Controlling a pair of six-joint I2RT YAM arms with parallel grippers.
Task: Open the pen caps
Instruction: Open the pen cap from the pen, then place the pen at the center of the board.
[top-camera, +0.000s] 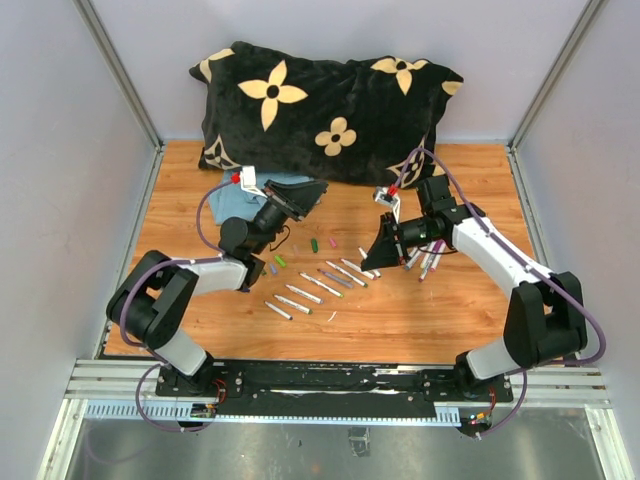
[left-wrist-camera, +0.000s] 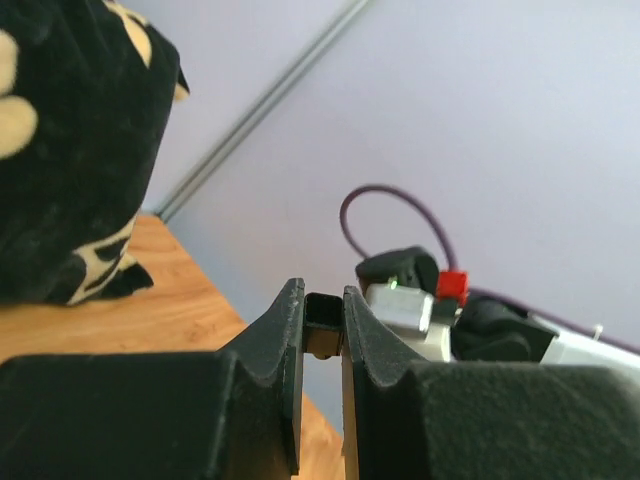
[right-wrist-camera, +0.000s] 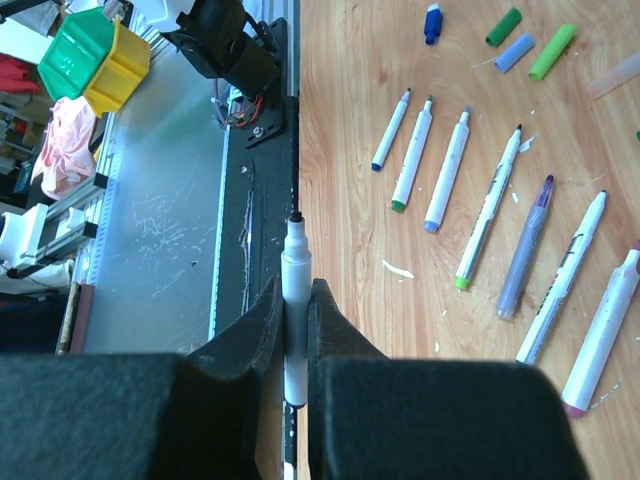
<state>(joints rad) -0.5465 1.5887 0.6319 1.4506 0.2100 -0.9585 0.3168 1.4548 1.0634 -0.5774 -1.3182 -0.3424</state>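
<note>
Though boxed in on three sides by pale lilac wall panels (top-camera: 60, 150) on aluminium posts, open along the near edge. Orange-brown wooden tabletop (top-camera: 400, 320). Against the far wall, one black plush pillow with cream flowers (top-camera: 320, 110); just in front, one crumpled blue cloth (top-camera: 233, 205). Counted from the right wrist: seven uncapped marker pens (right-wrist-camera: 447, 170) (six white, one translucent purple) in a loose row; beyond them four loose plastic pen caps (right-wrist-camera: 504, 26) (dark blue, two green, light blue), plus one pale pinkish piece cut by the frame. Near the right arm, a bundle of more pens (top-camera: 425, 262), count unclear. Clenched in the left claw (left-wrist-camera: 322, 292), above the wood: one small black cap (left-wrist-camera: 322, 312). Clamped in the right claw (right-wrist-camera: 293, 295), over the middle of the table: one white pen with bare black tip (right-wrist-camera: 294, 250).
</note>
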